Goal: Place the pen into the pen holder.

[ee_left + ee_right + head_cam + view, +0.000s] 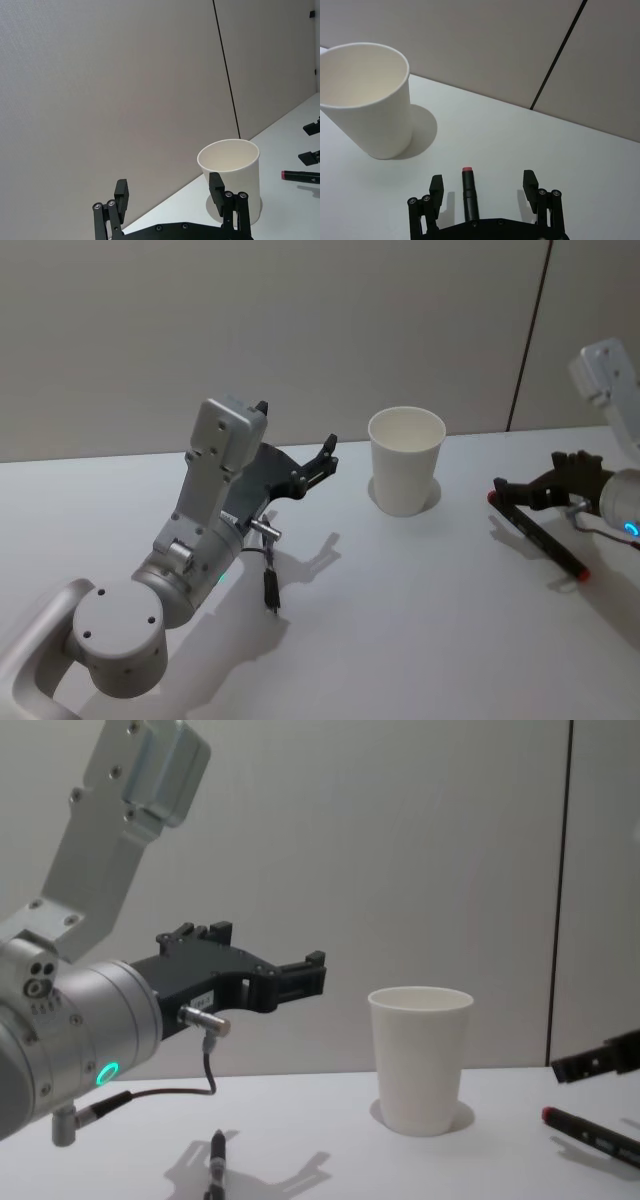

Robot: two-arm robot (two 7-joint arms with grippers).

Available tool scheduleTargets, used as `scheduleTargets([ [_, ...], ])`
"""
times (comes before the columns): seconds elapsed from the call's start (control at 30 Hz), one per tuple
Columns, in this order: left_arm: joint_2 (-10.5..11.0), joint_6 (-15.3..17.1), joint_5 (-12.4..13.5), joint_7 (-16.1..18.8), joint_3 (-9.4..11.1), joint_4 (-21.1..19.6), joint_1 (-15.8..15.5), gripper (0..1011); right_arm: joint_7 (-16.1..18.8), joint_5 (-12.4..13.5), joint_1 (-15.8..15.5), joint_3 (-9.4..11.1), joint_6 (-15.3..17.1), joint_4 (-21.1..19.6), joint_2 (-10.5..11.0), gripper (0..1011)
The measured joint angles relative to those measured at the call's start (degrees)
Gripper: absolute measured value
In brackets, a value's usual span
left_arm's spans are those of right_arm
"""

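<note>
Pale grey wall panels [300,320], split by one dark seam, are seen behind a plain white table [420,630]. Toward the far middle of it the pen holder [405,475], a white paper cup, stands upright and empty. The pen [545,538], dark with red ends, is laid flat on the table to the right of the cup and well apart from it. It is straddled by the right gripper [483,182], which is held low over it with fingers [530,181] spread wide. No contact with the barrel is seen, and the pen is placed nearer one finger than the other. The left gripper [168,186] is held raised to the left of the cup, its fingers likewise wide and empty. The step in hand is judged to be the grasp of the pen. It would be done well if the gripper were shifted sideways until the barrel is centred, lowered until the pads flank it, and closed squarely. Afterwards the pen should be tipped upright and lowered inside the rim, since so light a cup could easily be knocked over.
</note>
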Motion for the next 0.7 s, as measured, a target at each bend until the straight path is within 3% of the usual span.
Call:
scheduleTargets([
  [0.7, 0.0, 0.0, 0.0, 0.0, 0.0, 0.0, 0.0, 1001, -2.1, -1.3, -0.2, -1.4, -2.9, 5.0, -1.6, 1002],
])
